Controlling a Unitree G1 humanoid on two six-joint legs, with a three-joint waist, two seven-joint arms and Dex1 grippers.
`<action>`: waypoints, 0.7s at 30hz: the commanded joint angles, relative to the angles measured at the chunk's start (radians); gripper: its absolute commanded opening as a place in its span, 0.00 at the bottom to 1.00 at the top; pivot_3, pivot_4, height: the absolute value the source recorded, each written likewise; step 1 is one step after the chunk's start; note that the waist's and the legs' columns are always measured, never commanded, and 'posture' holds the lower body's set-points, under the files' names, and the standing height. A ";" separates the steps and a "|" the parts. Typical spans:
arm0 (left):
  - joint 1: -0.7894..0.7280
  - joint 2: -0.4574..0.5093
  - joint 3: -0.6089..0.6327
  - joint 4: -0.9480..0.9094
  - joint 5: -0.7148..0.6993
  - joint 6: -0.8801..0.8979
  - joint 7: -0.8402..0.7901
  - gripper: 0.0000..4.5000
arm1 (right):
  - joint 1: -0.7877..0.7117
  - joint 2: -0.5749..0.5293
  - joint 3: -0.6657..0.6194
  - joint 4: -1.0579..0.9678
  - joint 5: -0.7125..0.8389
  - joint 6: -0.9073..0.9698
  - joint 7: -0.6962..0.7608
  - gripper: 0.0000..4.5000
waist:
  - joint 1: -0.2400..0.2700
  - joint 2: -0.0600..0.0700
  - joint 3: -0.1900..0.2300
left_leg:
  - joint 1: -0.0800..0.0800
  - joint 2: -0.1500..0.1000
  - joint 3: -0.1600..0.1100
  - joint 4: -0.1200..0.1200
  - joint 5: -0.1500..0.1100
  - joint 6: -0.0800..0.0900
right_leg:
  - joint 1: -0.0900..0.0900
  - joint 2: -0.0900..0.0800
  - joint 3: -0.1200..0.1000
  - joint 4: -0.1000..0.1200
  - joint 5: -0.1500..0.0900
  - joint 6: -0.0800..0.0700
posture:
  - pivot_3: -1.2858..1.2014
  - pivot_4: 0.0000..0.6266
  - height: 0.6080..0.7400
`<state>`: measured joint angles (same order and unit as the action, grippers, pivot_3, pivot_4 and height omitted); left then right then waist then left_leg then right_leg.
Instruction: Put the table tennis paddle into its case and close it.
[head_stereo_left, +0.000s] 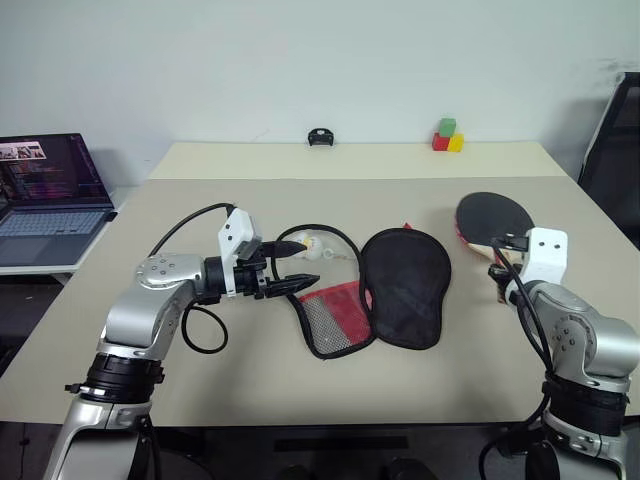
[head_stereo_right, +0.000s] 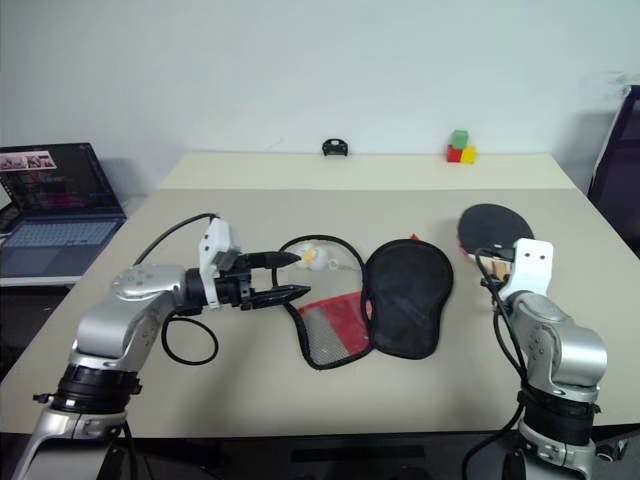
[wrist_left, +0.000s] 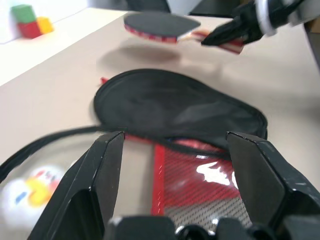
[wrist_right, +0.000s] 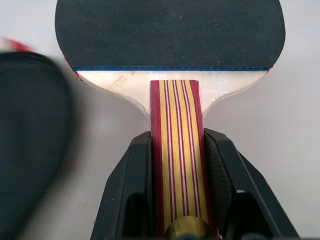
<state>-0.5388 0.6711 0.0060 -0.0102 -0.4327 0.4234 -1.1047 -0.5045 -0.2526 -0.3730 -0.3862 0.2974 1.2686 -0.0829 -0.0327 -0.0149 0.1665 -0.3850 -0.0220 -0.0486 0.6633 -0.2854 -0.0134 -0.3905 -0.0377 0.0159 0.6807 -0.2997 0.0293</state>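
Note:
The table tennis paddle has a black rubber face and a red and tan striped handle. My right gripper is shut on that handle and holds the paddle just above the table at the right. The case lies unzipped at the table's middle, its black flap folded out to the right. Its red mesh part lies to the left. A white-yellow charm rests by the case's far left edge. My left gripper hovers open at the case's left edge, pointing right, with nothing between its fingers.
An open laptop sits on a side table at the far left. Red, green and yellow blocks and a small black object stand at the table's far edge. A dark chair stands at the right.

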 joint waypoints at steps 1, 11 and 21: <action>0.001 0.018 0.031 -0.042 -0.018 -0.003 -0.001 0.79 | -0.055 0.094 -0.011 -0.167 0.031 0.141 -0.025 0.24 | 0.001 0.000 0.000 | 0.000 0.000 0.000 0.000 0.000 0.000 | 0.000 0.000 0.000 0.000 0.000 0.000 | 0.52 0.24 1.00; -0.003 0.023 0.031 -0.043 -0.018 0.003 0.002 0.79 | -0.091 0.348 0.022 -0.253 -0.022 0.312 -0.057 0.24 | 0.001 0.000 0.000 | 0.000 -0.001 -0.001 0.000 0.000 0.000 | 0.000 0.000 0.000 0.000 0.000 0.000 | 0.52 0.24 1.00; 0.000 0.027 0.029 -0.054 -0.018 0.010 0.002 0.79 | -0.022 0.411 0.088 -0.235 -0.062 0.298 -0.049 0.24 | 0.000 0.001 0.000 | 0.000 -0.001 -0.001 0.000 0.000 0.000 | -0.001 0.000 0.000 0.000 0.000 0.000 | 0.52 0.24 1.00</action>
<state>-0.5333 0.6830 0.0089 -0.0294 -0.4339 0.4332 -1.1025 -0.5251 0.1399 -0.3078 -0.5854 0.2421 1.5920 -0.1360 -0.0330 -0.0143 0.1669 -0.3849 -0.0225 -0.0493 0.6627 -0.2852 -0.0138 -0.3915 -0.0379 0.0156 0.6806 -0.2998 0.0290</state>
